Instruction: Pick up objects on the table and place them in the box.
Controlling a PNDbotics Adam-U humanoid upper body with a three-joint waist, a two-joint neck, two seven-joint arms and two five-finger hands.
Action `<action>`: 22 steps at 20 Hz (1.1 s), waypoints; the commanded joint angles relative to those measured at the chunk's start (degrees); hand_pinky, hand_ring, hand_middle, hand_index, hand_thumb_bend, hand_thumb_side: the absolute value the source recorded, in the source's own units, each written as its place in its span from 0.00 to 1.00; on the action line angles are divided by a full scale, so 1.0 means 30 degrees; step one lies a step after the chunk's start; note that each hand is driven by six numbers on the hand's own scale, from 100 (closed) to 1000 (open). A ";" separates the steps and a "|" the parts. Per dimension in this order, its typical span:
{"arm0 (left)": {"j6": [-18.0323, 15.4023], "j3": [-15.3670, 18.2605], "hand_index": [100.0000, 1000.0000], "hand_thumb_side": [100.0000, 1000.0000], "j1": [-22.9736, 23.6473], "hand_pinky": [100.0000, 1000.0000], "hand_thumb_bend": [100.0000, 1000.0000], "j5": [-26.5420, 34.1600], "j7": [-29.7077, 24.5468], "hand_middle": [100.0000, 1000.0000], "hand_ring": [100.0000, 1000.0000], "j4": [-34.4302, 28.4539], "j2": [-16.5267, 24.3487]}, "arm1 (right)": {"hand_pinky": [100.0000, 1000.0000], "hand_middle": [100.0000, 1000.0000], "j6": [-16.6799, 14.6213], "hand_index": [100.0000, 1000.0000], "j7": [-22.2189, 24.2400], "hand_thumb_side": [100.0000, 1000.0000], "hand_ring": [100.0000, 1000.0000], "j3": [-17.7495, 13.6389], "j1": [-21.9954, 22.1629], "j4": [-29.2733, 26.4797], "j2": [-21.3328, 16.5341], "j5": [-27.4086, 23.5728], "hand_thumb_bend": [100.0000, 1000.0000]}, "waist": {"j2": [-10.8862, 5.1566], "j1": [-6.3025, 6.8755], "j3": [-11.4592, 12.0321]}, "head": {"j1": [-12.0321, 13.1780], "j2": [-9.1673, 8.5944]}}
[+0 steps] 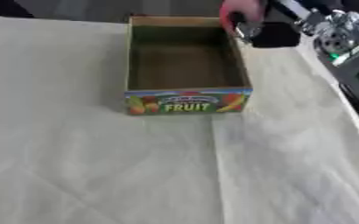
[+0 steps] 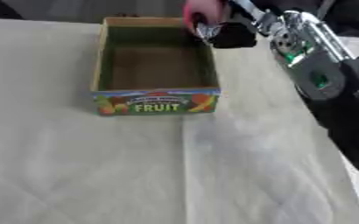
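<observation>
A cardboard box (image 1: 187,101) with a colourful "FRUIT" label on its front wall stands open-topped at the far middle of the table. Its inside shows bare brown. My right hand (image 2: 233,34) reaches in from the upper right and hovers at the box's far right corner. Its fingers are curled round a red rounded object (image 2: 200,10), which sits just above the box's rim. The picture is blurred there, so the object's shape is unclear. My left hand shows in neither view.
A white creased cloth (image 1: 98,166) covers the table. My right arm (image 2: 314,75), silver and black with green lights, runs down the right side. The table's right edge (image 1: 351,109) lies close beside it.
</observation>
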 commanded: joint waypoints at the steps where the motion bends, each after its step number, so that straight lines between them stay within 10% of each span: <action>1: -0.0050 -0.0104 0.75 0.91 -0.0283 0.51 0.00 0.0170 -0.0179 0.54 0.46 -0.0428 0.0417 | 0.46 0.49 -0.0385 0.60 -0.0698 0.50 0.62 -0.0326 -0.0736 0.1181 0.0129 0.0190 0.00 | -0.0307 0.0038 0.0159 | -0.0466 -0.0360; 22: 0.0078 -0.0374 0.75 0.91 -0.0655 0.49 0.00 0.0448 -0.0598 0.53 0.46 -0.0428 -0.0067 | 0.57 0.67 -0.2153 0.79 -0.1719 0.55 0.72 -0.0093 -0.1980 0.7262 0.3576 0.5177 0.00 | 0.0181 0.0149 0.1236 | -0.1625 -0.0810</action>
